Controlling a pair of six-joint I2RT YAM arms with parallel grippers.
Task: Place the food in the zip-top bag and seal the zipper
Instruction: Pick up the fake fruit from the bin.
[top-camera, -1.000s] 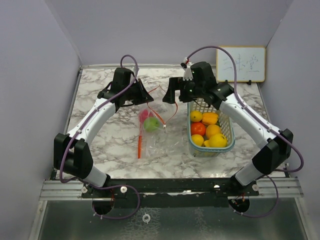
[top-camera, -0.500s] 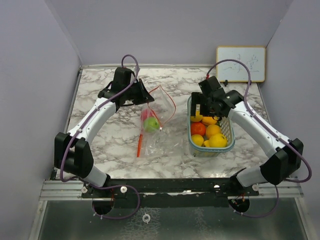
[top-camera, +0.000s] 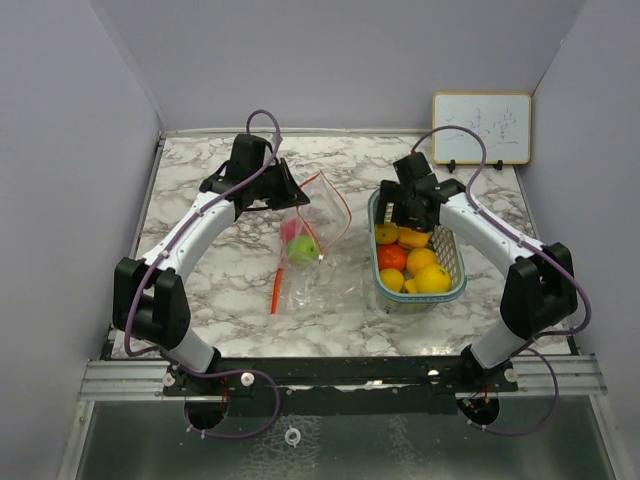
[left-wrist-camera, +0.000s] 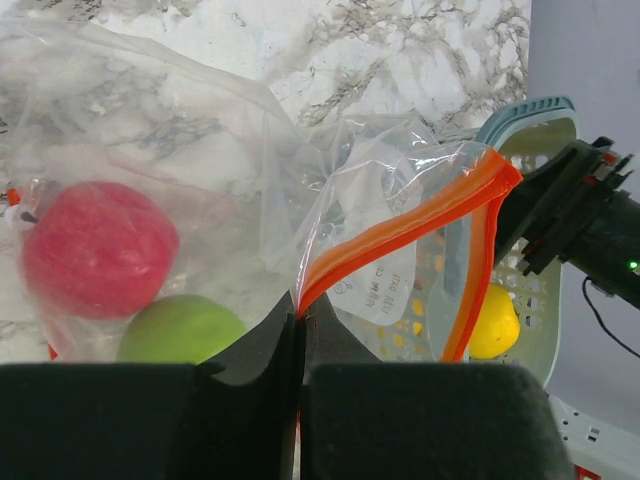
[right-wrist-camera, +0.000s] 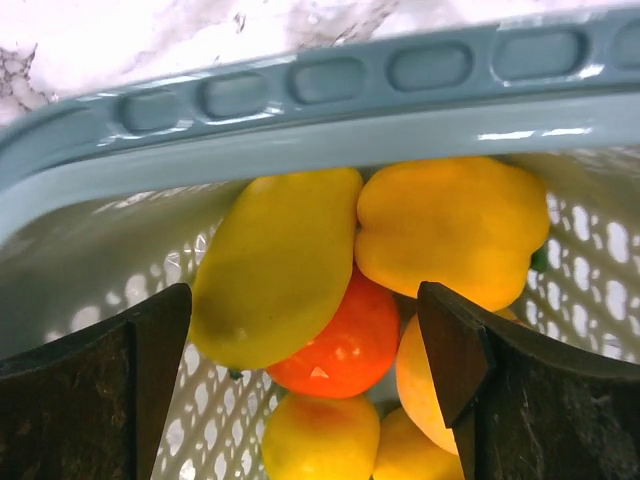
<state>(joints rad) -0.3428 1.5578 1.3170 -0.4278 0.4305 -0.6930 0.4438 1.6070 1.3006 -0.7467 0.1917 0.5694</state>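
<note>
- Marble-patterned surface (top-camera: 220, 290) carries a clear zip-top bag (top-camera: 312, 285) in the middle and a pale green mesh basket (top-camera: 456, 288) to its right, the two near each other but apart.
- The left fingers (left-wrist-camera: 285, 350) are pressed fully together on the bag's orange zipper strip (left-wrist-camera: 400, 240), pinching one edge of the mouth and holding it up off the surface.
- From that pinch the strip curves up and away, then bends down again, so the mouth gapes toward the basket side.
- Inside the bag lie a red-pink fruit (left-wrist-camera: 98, 248) and a green fruit (left-wrist-camera: 180, 330), touching each other, the green one nearer the left wrist camera.
- The rest of the food sits in the basket: a long yellow fruit (right-wrist-camera: 275, 265) and a lumpy yellow fruit (right-wrist-camera: 455, 230) side by side against the far rim, an orange fruit (right-wrist-camera: 340, 345) just below and between them, and more yellow pieces lower down.
- The right fingers (right-wrist-camera: 150, 350) stand spread wide over the far end of the basket, one on each side of that cluster, gripping nothing.
- A small whiteboard (top-camera: 481, 128) leans against the back wall behind the basket.
</note>
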